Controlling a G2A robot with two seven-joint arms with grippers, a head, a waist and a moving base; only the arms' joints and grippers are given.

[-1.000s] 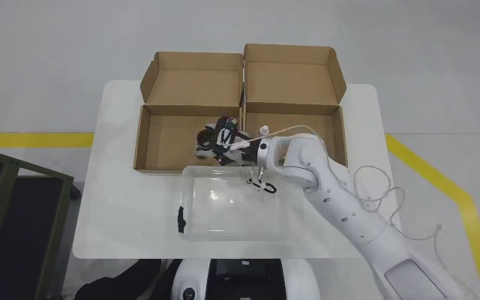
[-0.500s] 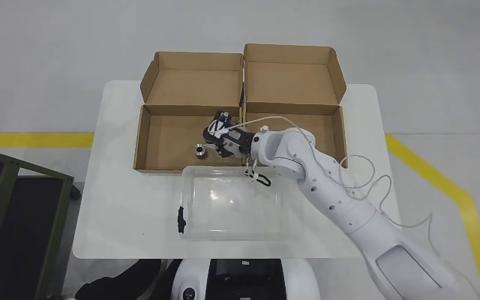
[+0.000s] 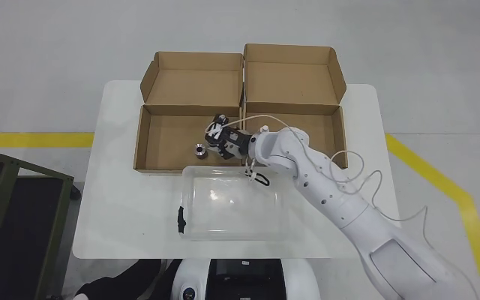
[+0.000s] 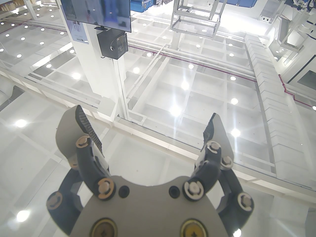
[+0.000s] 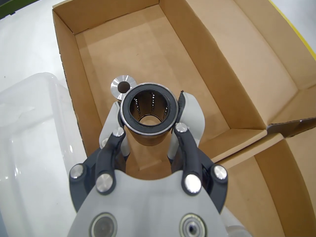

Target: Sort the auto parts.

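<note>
My right gripper [image 5: 151,107] is shut on a black cylindrical bearing [image 5: 149,114] with rows of small balls inside its bore. It hangs over the near right part of the left cardboard box [image 5: 187,38]. A small silver conical bushing [image 5: 122,86] lies on that box's floor just beyond the bearing. From above, the right gripper [image 3: 222,136] sits over the left box [image 3: 169,139], with the silver bushing [image 3: 199,150] beside it. My left gripper [image 4: 147,114] is open, holds nothing and points up at the ceiling.
A second open cardboard box [image 3: 296,82] stands right of the first. A clear plastic bin [image 3: 225,210] sits on the white table [image 3: 120,210] just in front of both boxes, under my right forearm.
My right wrist has turned and shifted slightly toward the left box's far side, still gripping the bearing. The silver bushing now lies in plain sight on the box floor.
</note>
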